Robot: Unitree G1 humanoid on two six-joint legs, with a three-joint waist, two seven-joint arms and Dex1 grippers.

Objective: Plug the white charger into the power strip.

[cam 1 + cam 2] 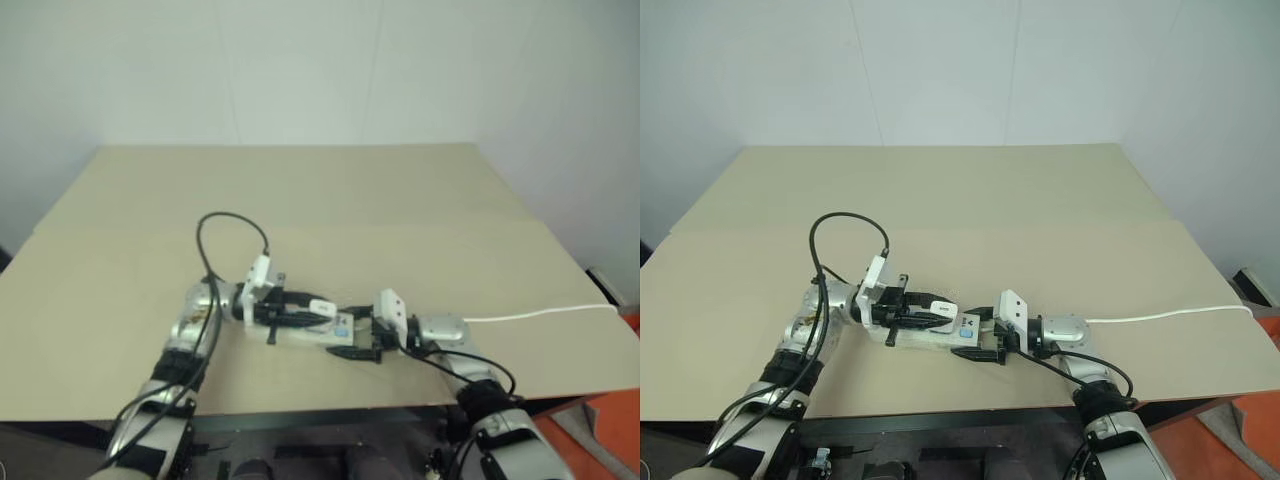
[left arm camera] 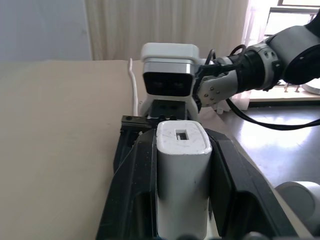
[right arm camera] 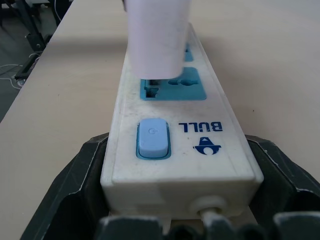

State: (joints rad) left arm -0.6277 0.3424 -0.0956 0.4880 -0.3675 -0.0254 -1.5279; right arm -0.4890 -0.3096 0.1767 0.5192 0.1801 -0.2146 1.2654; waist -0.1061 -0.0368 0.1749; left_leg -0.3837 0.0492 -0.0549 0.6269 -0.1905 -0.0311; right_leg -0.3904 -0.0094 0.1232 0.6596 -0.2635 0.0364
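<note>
Charger held at the strip's first socket, strip clamped at its switch end.

Head views: on the tan table, the left gripper is clenched on the white charger, holding it over the power strip; the right gripper grasps the strip's end, and a thin white cord trails off to the right.
Left wrist view: the charger sits squeezed between the black fingers, facing the right gripper's white block.
Right wrist view: the fingers flank the strip at its blue switch; the charger's lower end meets the nearest blue socket; whether its pins are inside cannot be told.
</note>
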